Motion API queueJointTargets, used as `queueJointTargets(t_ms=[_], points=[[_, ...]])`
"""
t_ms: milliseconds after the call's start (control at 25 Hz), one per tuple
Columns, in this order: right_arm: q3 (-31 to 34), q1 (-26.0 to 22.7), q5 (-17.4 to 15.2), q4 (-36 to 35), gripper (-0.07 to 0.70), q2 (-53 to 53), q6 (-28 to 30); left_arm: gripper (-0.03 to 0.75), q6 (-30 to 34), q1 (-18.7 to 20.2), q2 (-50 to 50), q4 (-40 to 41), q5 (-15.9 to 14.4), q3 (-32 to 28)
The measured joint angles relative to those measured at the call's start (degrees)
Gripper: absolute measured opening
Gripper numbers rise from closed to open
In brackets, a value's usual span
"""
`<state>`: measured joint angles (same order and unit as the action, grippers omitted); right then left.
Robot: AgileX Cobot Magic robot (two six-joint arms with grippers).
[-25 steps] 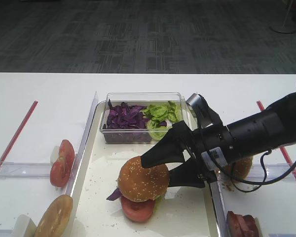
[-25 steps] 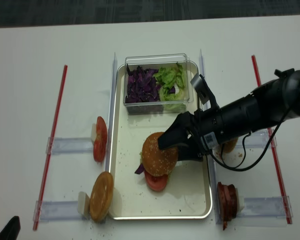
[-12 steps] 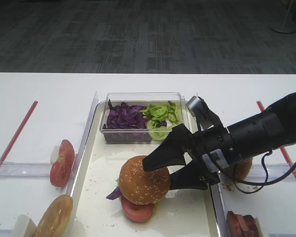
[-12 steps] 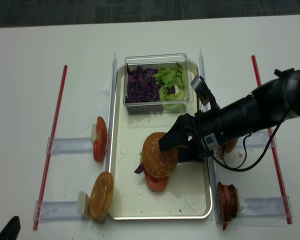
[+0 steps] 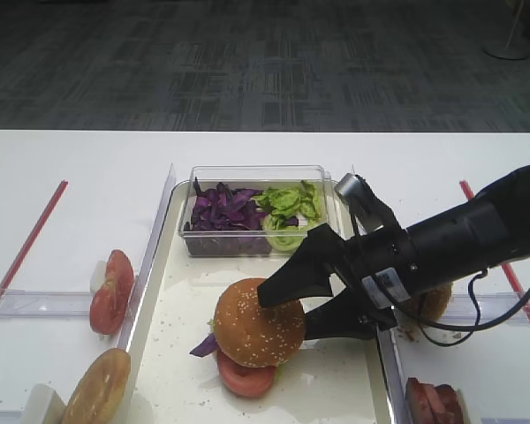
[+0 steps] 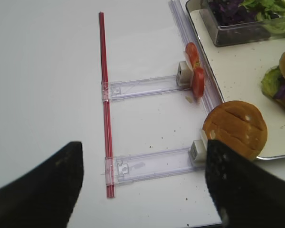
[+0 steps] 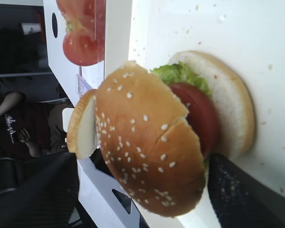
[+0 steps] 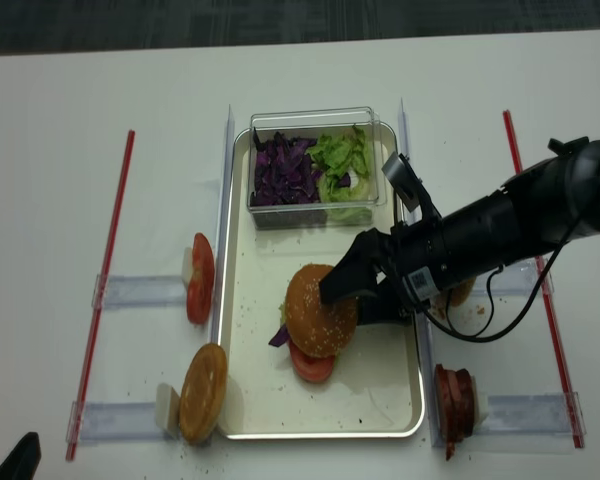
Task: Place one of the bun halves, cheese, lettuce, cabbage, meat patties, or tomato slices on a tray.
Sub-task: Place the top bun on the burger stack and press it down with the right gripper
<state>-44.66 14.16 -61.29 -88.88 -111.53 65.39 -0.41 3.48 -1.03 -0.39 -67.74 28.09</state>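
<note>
Right wrist view shows the right gripper (image 5: pixel 293 306) spread open around the bun halves (image 7: pixel 149 161); stack's tomato slices (image 7: pixel 199 116) partly hidden.

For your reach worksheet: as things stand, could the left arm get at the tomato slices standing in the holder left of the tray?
Probably yes. The tomato slices stand upright in the open, with clear holder strips, a red rod and a bun half before the left gripper.

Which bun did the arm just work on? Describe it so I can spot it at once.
Find the long cream tray mid-table, with a clear box of purple and green leaves at its far end. Near the tray's middle, a sesame bun top sits on a stack, tomato peeking out below. The other bun, off the tray's left edge, stands alone, almost seedless.
</note>
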Motion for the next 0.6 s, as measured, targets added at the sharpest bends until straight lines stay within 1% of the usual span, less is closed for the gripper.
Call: queueJointTargets(t_ms=[240, 600], points=[[0.0, 0.0, 1.6, 0.4, 0.580, 0.0, -0.4, 0.492, 0.0, 0.0, 0.0, 0.0, 0.0, 0.0], [0.0, 0.0, 1.6, 0.4, 0.580, 0.0, -0.6, 0.492, 0.0, 0.0, 0.0, 0.0, 0.0, 0.0]])
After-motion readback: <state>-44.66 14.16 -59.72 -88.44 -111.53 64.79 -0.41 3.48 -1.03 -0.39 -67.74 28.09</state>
